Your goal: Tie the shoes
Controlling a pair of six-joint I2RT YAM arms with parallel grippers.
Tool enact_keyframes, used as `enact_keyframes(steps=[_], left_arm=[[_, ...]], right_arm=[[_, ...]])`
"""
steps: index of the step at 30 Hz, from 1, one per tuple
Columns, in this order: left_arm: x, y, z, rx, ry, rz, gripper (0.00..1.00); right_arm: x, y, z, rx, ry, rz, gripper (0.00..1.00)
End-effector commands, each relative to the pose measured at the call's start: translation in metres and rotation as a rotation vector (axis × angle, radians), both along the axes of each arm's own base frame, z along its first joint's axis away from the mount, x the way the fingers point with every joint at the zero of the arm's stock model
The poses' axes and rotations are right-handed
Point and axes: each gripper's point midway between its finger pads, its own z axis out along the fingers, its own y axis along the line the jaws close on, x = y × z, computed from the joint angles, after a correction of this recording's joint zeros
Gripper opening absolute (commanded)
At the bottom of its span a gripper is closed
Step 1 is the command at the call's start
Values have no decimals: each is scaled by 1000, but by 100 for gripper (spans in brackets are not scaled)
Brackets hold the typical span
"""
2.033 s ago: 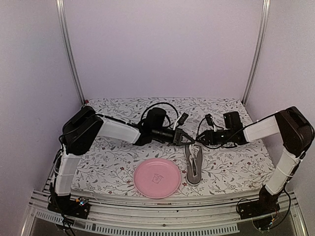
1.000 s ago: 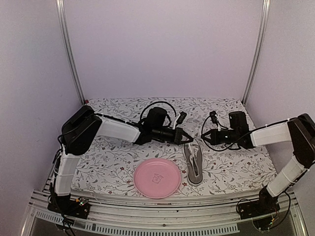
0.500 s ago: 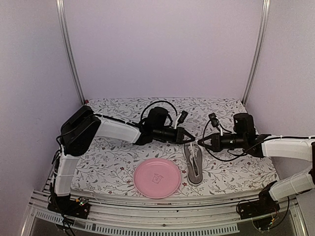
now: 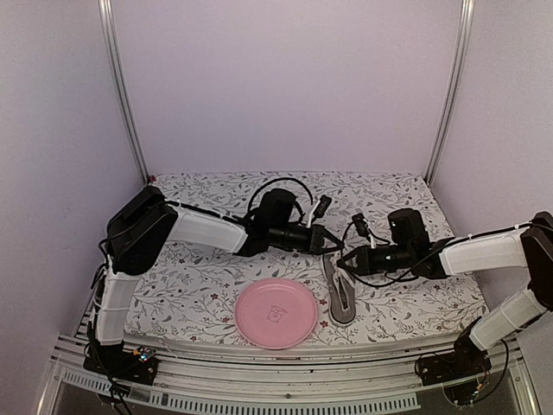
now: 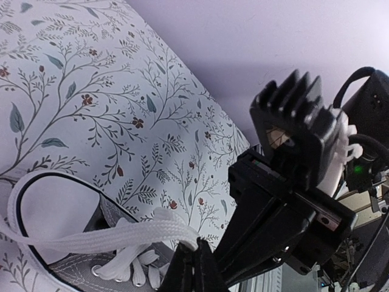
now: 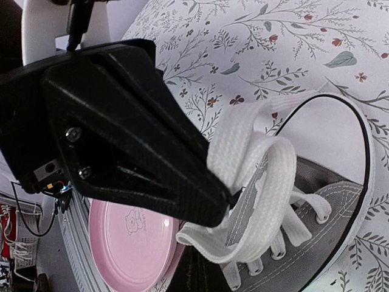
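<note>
Your left gripper [image 4: 332,245] is clenched on a white lace [image 5: 115,236], and the strand ends right between its closed fingertips. Your right gripper [image 4: 346,258] is pinched tight too, with a looped stretch of lace running down into its tips. Both claws meet almost tip to tip, behind the pink plate [image 4: 276,313] and off to its right. The grey sneaker [image 4: 341,298] lies just beside the plate's right edge, its heel level with the plate and its toe end under the claws, on the floral cloth [image 4: 199,277].
</note>
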Motion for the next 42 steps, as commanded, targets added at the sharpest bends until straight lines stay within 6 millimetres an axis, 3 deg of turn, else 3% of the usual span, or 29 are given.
enact_keyframes(steps=[1,8,24,27,35,42], left_arm=[[-7,-1,18,-39,-31,-25,0],[-5,4,17,-17,-47,1,0],[1,13,24,-4,-87,61,0],[-2,10,24,-7,-83,49,0],[-2,8,14,25,-63,57,0],[-2,8,13,33,-57,61,0]], right_arm=[[23,10,14,13,-51,-68,2],[36,-5,-3,-66,-17,-203,2],[34,-15,-23,-124,17,-244,2],[35,-9,-22,-119,9,-225,2],[22,31,3,-38,-73,-78,2],[22,31,2,-35,-78,-93,2]])
